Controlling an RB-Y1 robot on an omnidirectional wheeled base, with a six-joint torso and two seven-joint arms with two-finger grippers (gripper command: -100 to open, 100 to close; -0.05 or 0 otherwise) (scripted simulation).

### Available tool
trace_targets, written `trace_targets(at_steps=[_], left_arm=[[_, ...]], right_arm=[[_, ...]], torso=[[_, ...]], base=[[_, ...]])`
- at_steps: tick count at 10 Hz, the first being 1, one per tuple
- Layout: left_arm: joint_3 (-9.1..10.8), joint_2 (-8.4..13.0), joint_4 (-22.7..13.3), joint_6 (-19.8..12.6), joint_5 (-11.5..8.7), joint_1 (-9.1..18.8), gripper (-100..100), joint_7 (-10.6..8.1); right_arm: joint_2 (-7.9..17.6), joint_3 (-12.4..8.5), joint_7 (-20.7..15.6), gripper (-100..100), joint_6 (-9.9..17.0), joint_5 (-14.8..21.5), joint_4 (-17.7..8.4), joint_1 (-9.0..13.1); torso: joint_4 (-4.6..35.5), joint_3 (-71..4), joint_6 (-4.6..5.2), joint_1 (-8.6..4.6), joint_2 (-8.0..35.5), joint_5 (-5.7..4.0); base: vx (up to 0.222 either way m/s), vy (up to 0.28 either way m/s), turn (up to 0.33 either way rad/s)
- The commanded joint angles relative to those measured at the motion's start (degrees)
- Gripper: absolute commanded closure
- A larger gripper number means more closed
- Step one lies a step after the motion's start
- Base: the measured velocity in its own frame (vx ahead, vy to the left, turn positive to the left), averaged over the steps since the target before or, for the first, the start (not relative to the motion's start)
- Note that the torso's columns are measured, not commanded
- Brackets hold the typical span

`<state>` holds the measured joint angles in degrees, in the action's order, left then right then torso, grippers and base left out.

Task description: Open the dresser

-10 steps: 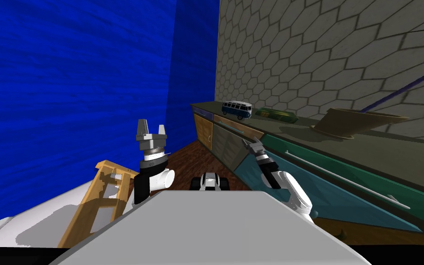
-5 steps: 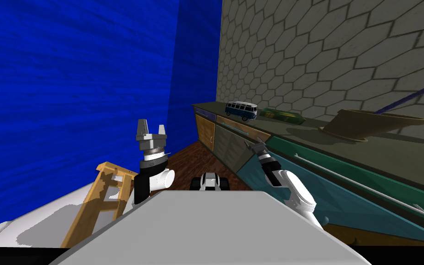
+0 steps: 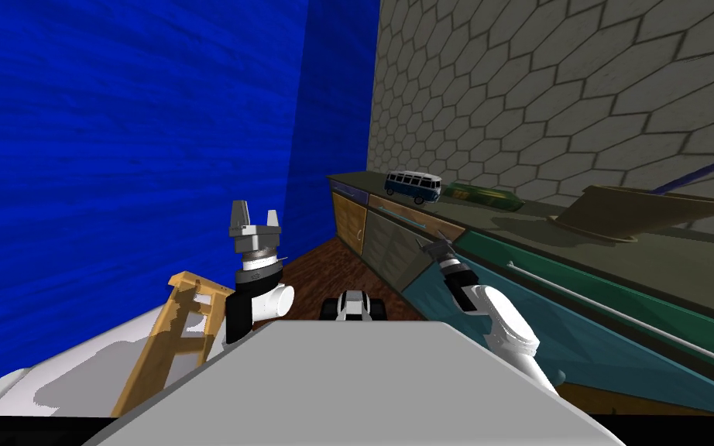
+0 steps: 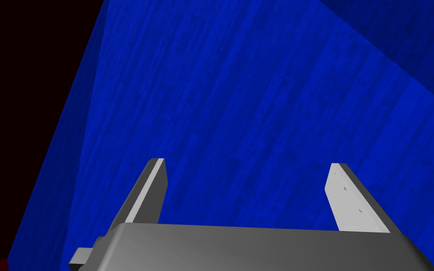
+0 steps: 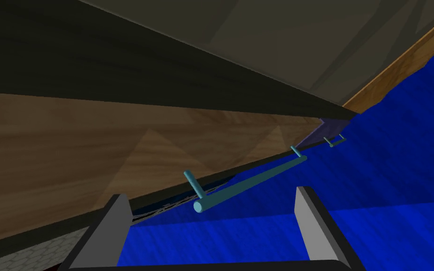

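Sliding over a little with my body, my head's view has moved, and the right claw [image 3: 435, 248] stays close to the front of the dresser [image 3: 382, 241], which stands along the right wall. That claw is spread wide and the thin teal handle [image 5: 249, 181] sits just ahead of its gap, not pinched yet, so I think grabbing comes next, then pulling. The left claw [image 3: 254, 219] is spread too, held up near the blue wall [image 3: 115, 155] on the left.
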<state>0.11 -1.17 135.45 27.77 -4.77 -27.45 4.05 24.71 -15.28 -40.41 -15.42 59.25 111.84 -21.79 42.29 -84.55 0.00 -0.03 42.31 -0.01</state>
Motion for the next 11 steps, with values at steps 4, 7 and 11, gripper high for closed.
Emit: trace_targets(at_steps=[4, 7, 11], left_arm=[[0.00, 0.00, 0.00, 0.00, 0.00, 0.00, 0, 0.00], [0.00, 0.00, 0.00, 0.00, 0.00, 0.00, 0, 0.00], [0.00, 0.00, 0.00, 0.00, 0.00, 0.00, 0, 0.00]], right_arm=[[3.94, -3.09, -8.51, -100, 0.92, 6.91, -2.84, 1.26], [5.92, -4.40, -12.01, -100, 1.15, 9.74, -3.97, 1.84], [7.49, -5.42, -14.64, -100, 1.25, 11.94, -4.70, 2.18]], torso=[[-0.01, -0.02, 0.00, 0.03, -0.03, 0.01], [-0.01, -0.02, 0.00, 0.03, -0.04, 0.01], [-0.01, -0.03, 0.01, 0.03, -0.04, 0.01]], base=[[-0.009, 0.074, 0.039], [-0.011, 0.063, 0.028], [0.001, 0.042, 0.018]])
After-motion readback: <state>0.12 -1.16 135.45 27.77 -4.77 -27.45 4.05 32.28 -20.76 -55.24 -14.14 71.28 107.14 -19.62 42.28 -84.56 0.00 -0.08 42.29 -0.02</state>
